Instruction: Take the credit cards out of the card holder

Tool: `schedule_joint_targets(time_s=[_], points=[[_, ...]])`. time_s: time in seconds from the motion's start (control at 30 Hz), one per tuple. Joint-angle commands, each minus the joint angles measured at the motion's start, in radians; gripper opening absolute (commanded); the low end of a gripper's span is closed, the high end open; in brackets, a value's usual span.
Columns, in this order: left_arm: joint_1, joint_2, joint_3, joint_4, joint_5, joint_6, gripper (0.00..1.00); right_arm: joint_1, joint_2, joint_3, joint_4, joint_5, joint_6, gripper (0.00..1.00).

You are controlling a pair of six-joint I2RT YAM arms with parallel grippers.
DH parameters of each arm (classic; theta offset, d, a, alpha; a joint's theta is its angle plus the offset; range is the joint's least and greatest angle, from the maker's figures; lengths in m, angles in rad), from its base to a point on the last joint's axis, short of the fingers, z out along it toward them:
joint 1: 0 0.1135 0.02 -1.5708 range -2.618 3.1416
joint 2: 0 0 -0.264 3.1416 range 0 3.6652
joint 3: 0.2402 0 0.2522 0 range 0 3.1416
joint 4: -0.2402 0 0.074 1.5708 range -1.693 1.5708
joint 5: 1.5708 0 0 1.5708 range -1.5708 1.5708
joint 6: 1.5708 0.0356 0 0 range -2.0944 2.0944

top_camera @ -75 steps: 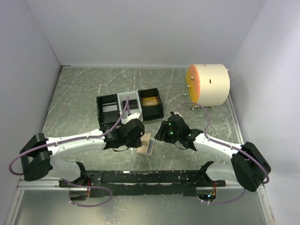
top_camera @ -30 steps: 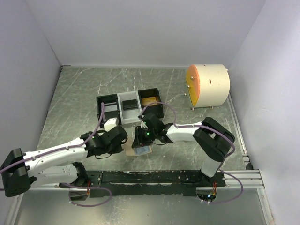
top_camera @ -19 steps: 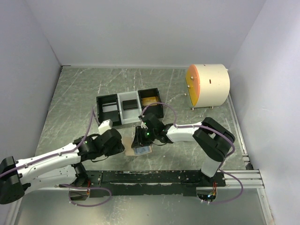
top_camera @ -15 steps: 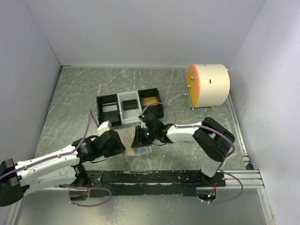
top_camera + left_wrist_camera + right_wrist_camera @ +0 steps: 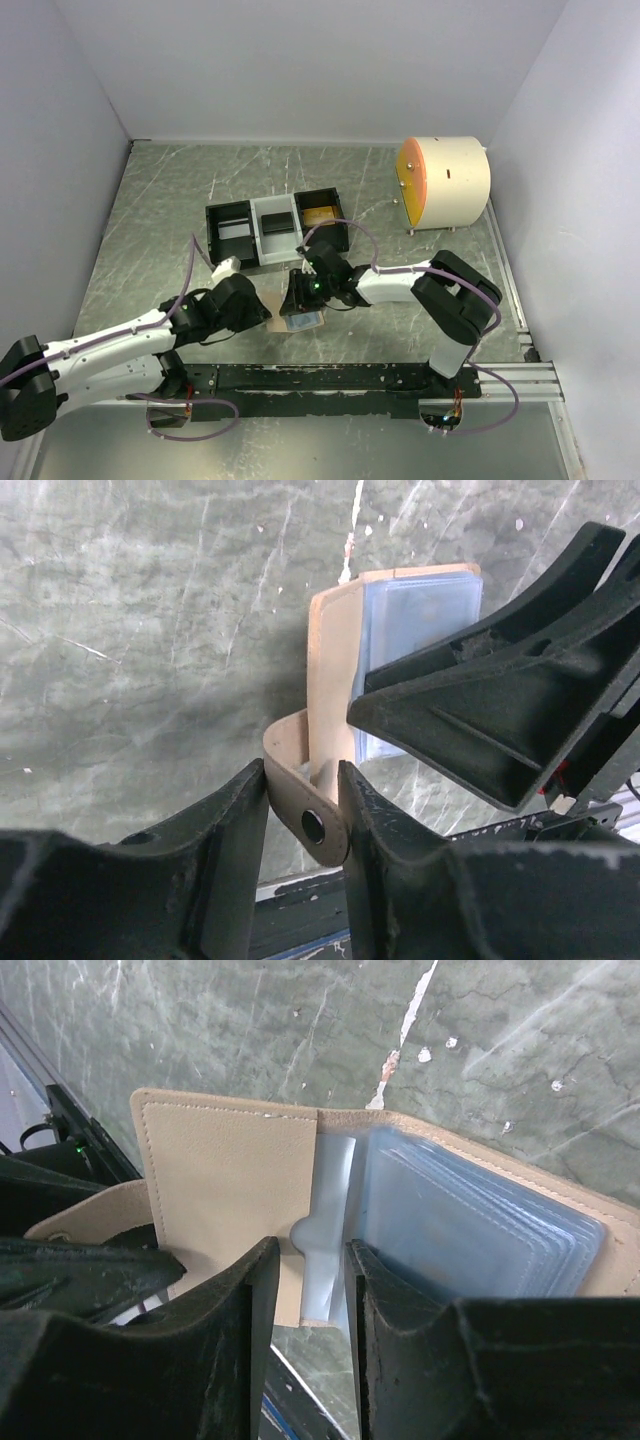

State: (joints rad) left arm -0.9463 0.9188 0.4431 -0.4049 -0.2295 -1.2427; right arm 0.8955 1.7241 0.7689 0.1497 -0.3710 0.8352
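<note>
left wrist: left gripper [image 5: 303, 780] closing on card holder's [image 5: 335, 660] snap tab [image 5: 312, 825], right gripper's [image 5: 312, 1250] jaws apart over blue sleeves [image 5: 470, 1220]

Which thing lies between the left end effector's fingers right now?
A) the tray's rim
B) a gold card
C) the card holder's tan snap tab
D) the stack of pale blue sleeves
C: the left wrist view shows the tan snap tab of the card holder, its round snap facing the camera, lying between the fingers of the left end effector.
</note>
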Motion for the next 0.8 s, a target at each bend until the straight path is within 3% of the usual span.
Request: schedule_joint_targets(time_s=[0.0,0.33,0.5,0.63,0.77], points=[[0.022,0.003,0.006,0.030,-0.027,0.000,0.40,-0.024,-0.015,-0.040,-0.001,0.008,-0.007,0.34],[0.031,0.098,0.027,0.073,0.023,0.041,0.16,-0.144,-0.172,0.017,-0.126,0.047,-0.039,0.48],[0.031,0.121,0.035,0.083,0.039,0.049,0.14,-0.195,-0.263,-0.023,-0.198,0.139,-0.082,0.57],[0.031,0.130,0.032,0.095,0.058,0.053,0.13,-0.219,-0.272,-0.046,-0.240,0.101,-0.083,0.54],[0.031,0.133,0.032,0.096,0.061,0.059,0.13,-0.219,-0.274,-0.106,-0.157,0.023,-0.052,0.49]])
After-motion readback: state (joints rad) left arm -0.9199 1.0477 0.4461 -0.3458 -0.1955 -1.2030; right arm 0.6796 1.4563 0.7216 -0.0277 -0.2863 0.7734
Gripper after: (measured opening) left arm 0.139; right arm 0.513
